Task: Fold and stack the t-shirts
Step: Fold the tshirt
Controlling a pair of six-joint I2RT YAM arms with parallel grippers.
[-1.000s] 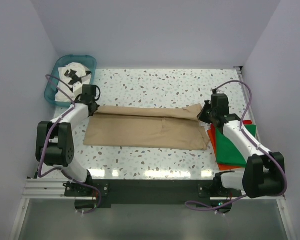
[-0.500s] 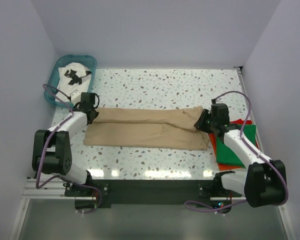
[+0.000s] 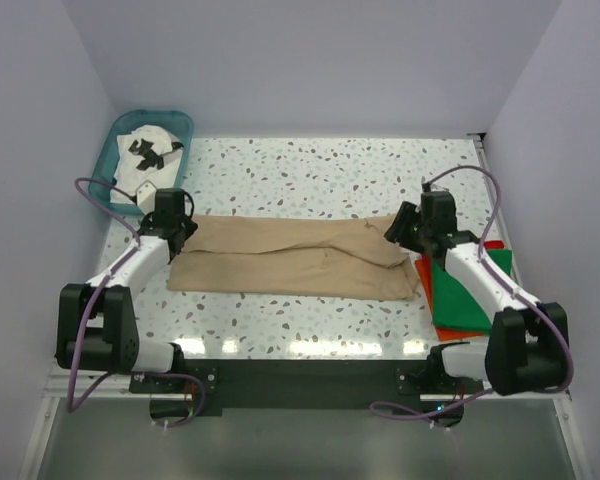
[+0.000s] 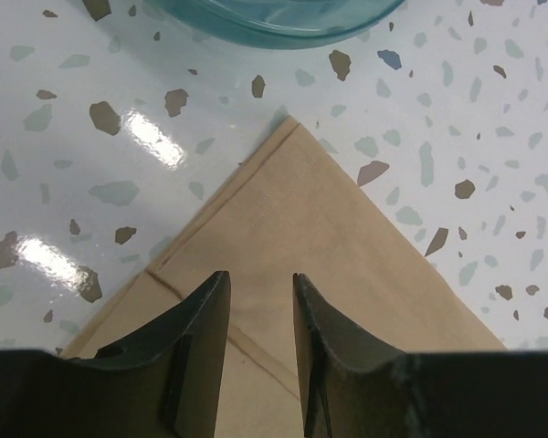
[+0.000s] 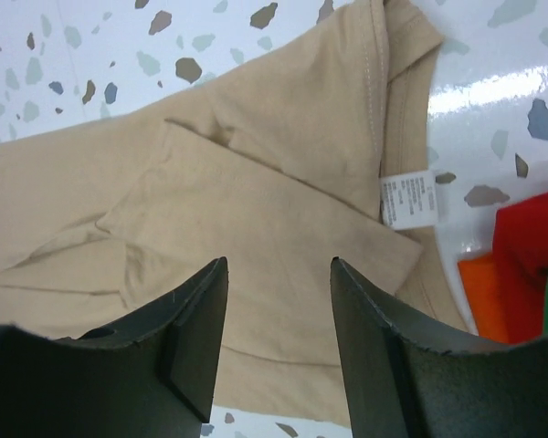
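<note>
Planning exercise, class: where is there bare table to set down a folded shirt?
Free: the far table strip between the tan t-shirt and the back wall, right of the teal basket; also the near strip between that shirt and the black base rail. Crowded: the right edge, with the green t-shirt over the red-orange t-shirt.

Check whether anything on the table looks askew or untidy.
The tan cloth t-shirt is folded unevenly: its right end is creased and bunched, with the white care label showing, while the left corner lies flat.

We see a white, speckled terrazzo-pattern desk (image 3: 320, 170) mid-frame, boxed by plain pale lavender walls (image 3: 310, 60) at top, left and right; glare spots line its lower edge.
</note>
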